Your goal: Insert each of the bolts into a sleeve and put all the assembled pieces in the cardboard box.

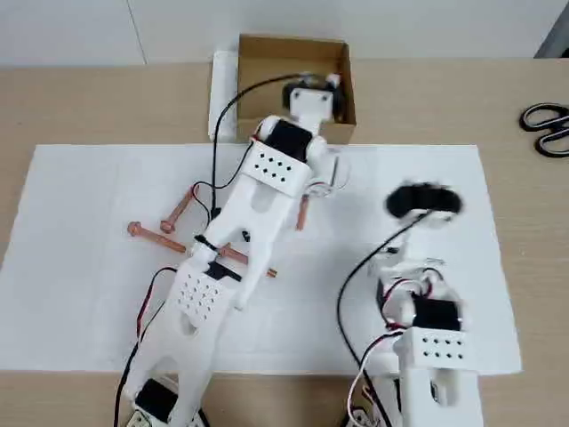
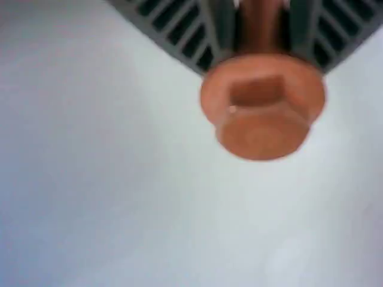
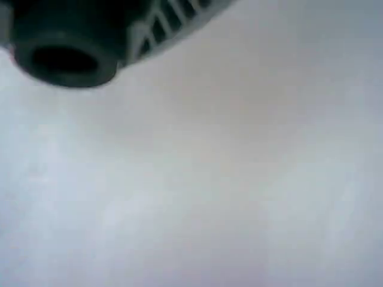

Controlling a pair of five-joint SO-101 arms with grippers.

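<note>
Copper bolt (image 2: 263,110) was pinched in the left gripper (image 2: 261,21) near the cardboard box (image 1: 258,49); the right gripper (image 3: 114,36) clamped a black sleeve (image 3: 63,57). Misalignment might jam or drop the bolt.

White perforated arms (image 1: 258,205), black motors (image 1: 436,313), black cables (image 1: 341,302)

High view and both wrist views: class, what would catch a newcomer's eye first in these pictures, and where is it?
First, the copper bolt clamped in the left tool, its head toward the wrist camera, above the white paper. Next, the black sleeve held in the right tool, its hole facing that camera. In the high view, loose bolts lie on the paper's left side, and the cardboard box sits at the far edge.
</note>
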